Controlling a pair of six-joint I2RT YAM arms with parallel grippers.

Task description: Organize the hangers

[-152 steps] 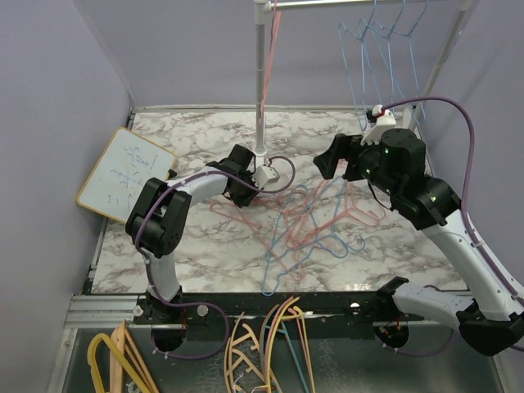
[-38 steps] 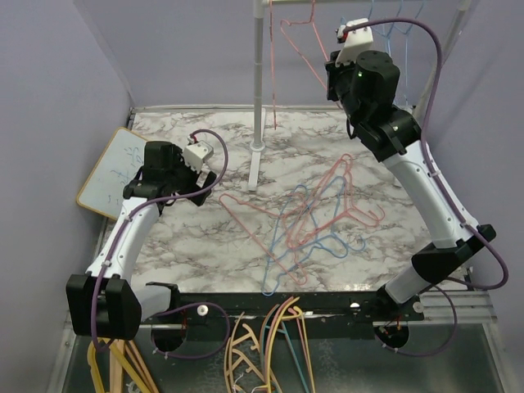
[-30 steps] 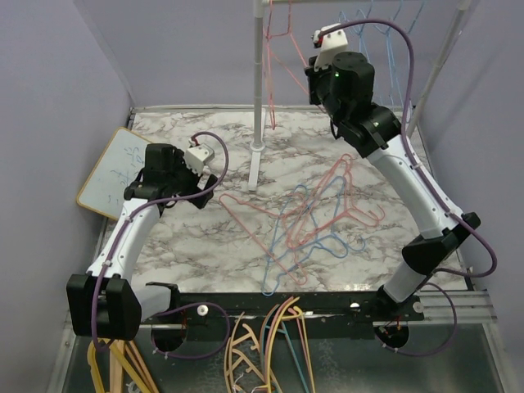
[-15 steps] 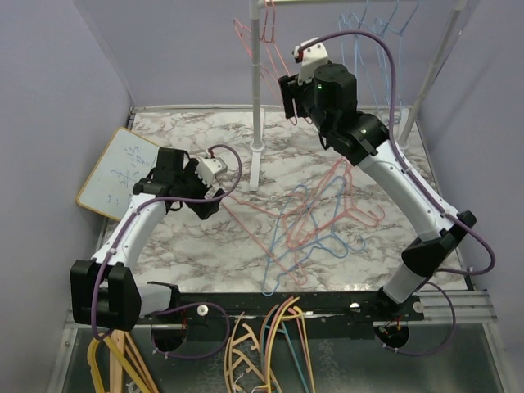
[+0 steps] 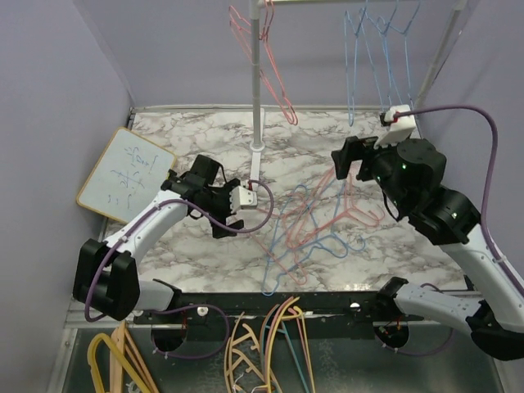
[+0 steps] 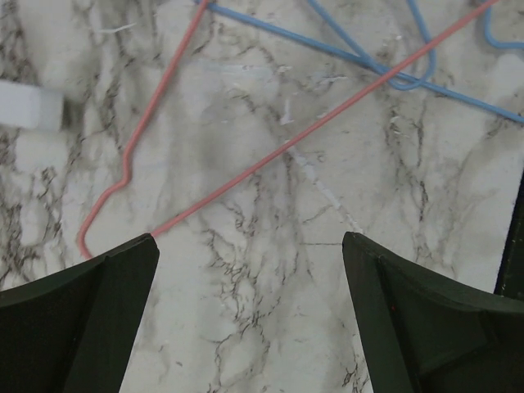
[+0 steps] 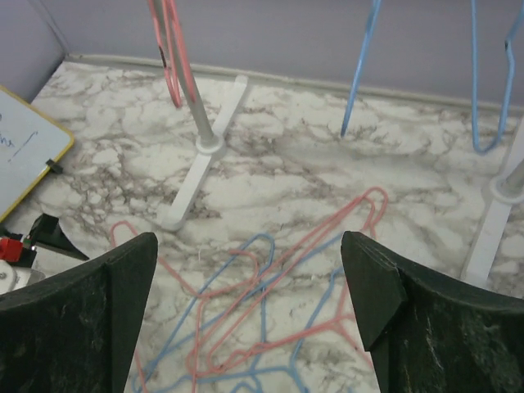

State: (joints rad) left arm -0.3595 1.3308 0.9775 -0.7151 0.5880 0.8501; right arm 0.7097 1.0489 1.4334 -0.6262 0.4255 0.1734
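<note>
Left gripper [image 6: 250,246] was seen spread wide with nothing held between its fingers, lowered close over the marble table [image 5: 188,131] at the left edge of the loose hangers [image 5: 311,221]. Right gripper [image 7: 248,241] was likewise found fully parted and empty, held up off the table at the right side of the same heap.

The loose hangers, pink and blue wire, were tangled flat on the table right of centre, laid over one another. In the left wrist view a pink wire [image 6: 246,172] was seen running diagonally across the gap between the fingers. Its bent corner ended right at the tip of the finger [image 6: 90,319] on the view's left, though whether wire and finger were touching could not be told. A blue wire [image 6: 327,51] was crossed by it farther up.

Above the heap, two groups were hung from the top of the rack [image 5: 256,82]. Pink hangers [image 5: 274,74] were gathered beside the upright post, and blue hangers [image 5: 372,41] were hung well apart to the right. The post was stood on a white foot [image 5: 253,168] near the middle of the table.

A whiteboard [image 5: 127,173] was laid at the table's left edge. Below the near edge, thicker hangers [image 5: 262,344] in yellow and wood tones were seen bunched together.
</note>
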